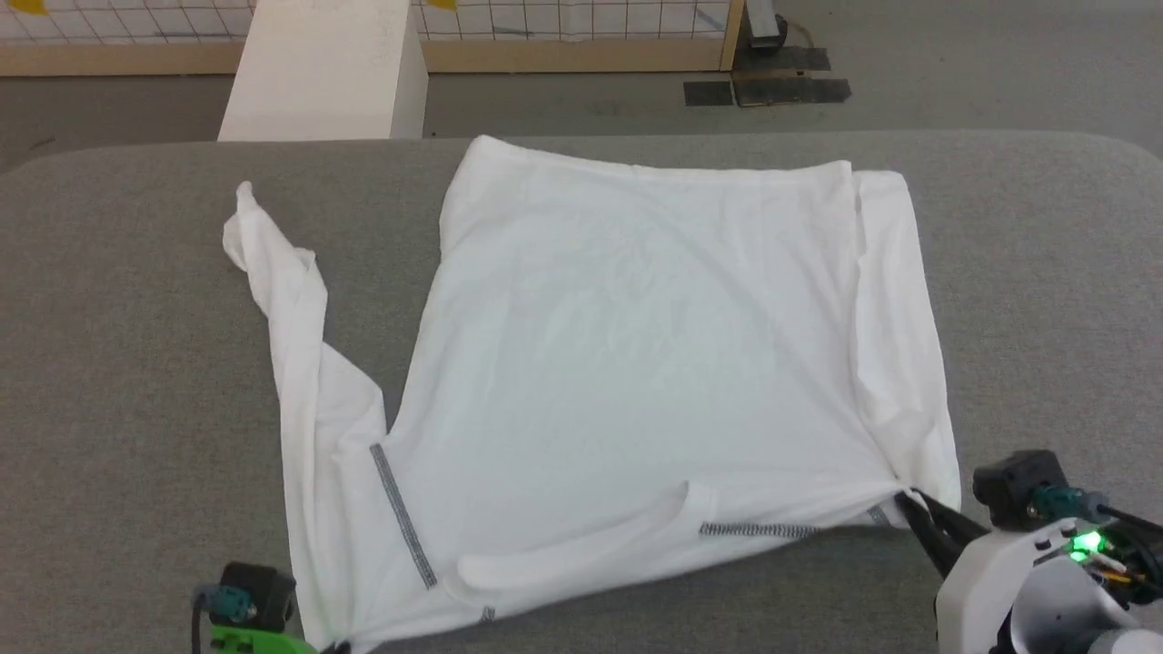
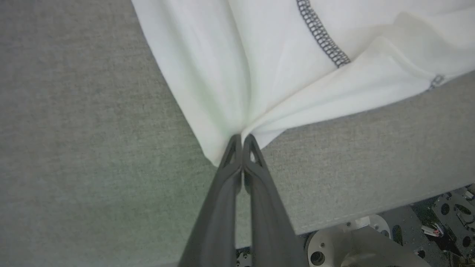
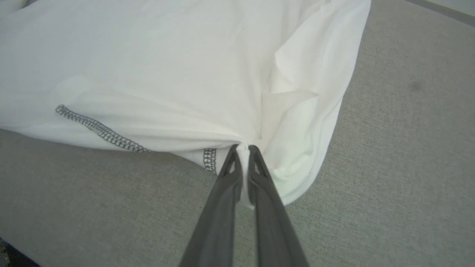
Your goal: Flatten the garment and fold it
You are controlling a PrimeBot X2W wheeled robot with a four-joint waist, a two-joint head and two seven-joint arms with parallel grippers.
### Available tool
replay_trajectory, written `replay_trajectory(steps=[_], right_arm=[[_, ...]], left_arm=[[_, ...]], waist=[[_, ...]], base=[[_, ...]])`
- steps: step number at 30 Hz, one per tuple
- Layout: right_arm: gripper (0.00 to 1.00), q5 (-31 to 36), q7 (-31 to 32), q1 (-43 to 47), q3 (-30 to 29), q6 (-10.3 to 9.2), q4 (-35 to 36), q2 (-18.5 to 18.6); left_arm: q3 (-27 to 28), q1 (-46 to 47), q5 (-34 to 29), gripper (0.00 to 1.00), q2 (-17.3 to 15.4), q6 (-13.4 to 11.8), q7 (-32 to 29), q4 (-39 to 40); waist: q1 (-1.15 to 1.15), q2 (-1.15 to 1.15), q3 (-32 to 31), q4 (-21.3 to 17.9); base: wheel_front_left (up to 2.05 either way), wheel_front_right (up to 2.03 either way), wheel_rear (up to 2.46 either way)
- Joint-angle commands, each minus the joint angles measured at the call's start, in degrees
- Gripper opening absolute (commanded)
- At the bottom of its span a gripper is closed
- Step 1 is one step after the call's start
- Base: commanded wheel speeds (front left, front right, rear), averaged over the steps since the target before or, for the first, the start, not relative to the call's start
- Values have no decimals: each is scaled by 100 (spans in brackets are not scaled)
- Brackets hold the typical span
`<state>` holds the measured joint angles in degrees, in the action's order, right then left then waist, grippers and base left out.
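Note:
The garment [image 1: 636,363], a white long-sleeved shirt with grey zigzag stitching, lies spread on the grey table [image 1: 118,381], collar toward me. One sleeve trails up the left side; the other is folded along the right edge. My left gripper [image 2: 243,139] is shut on the garment [image 2: 237,74] at its near left shoulder corner, seen at the bottom edge of the head view [image 1: 338,647]. At the near right shoulder my right gripper [image 3: 243,148] is shut on a pinch of the garment [image 3: 167,66], its dark fingers [image 1: 931,527] reaching in from the lower right.
A rigid white box [image 1: 318,68] stands beyond the table's far left edge. Farther back is a wood-framed mesh panel [image 1: 581,36] on the floor. The table's near edge [image 2: 371,217] runs just under my left gripper.

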<state>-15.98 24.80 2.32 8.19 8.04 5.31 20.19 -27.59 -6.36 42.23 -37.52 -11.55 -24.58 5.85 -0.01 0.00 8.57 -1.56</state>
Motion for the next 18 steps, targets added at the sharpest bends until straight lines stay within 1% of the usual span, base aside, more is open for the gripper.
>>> replay_trajectory(steps=[1, 3, 8, 10, 12, 13, 14, 15, 16, 17, 18], right_arm=[[0, 58, 36, 105, -98, -55, -6, -12], [0, 79, 99, 230, -51, -55, -57, -17], [0, 62, 157, 283, 168, -55, -361, 109], [0, 19, 213, 301, 208, -55, -514, 119], [0, -19, 235, 321, 214, -55, -643, 98], [9, -40, 239, 335, 229, -55, -728, 92], [27, -51, 238, 342, 260, -55, -782, 92], [100, -73, 222, 352, 297, -55, -836, 88], [100, -99, 212, 367, 310, -55, -885, 76], [100, -123, 192, 384, 316, -55, -930, 60], [100, -157, 160, 399, 302, -55, -956, 34]], left_arm=[[-18, -256, 68, 0, -105, -111, -81, -28], [-77, -458, 125, 0, -120, -173, -177, 61], [-231, -838, 179, 0, -232, -337, -482, 230], [-273, -898, 178, 0, -233, -367, -521, 289], [-314, -871, 125, 0, -205, -344, -472, 339], [-343, -834, 109, 0, -158, -314, -438, 353], [-351, -788, 72, 0, -109, -306, -368, 360], [-365, -713, -7, 11, -44, -293, -250, 358], [-396, -673, -27, 25, 20, -268, -201, 342], [-439, -638, -31, 100, 93, -232, -168, 323], [-450, -596, -55, 100, 155, -220, -97, 314]], waist=[[1, 0, -48, 16], [1, 0, -58, 12], [1, 0, -80, 23], [1, 0, -102, 70], [1, 0, -123, 126], [1, 0, -138, 158], [1, 0, -144, 173], [1, 0, -158, 193], [1, 0, -174, 208], [1, 0, -190, 220], [1, 0, -201, 230]], base=[[0, 0, 0], [0, 0, 0], [0, 0, 0], [0, 0, 0], [0, 0, 0], [0, 0, 0], [0, 0, 0], [0, 0, 0], [0, 0, 0], [0, 0, 0], [0, 0, 0]])
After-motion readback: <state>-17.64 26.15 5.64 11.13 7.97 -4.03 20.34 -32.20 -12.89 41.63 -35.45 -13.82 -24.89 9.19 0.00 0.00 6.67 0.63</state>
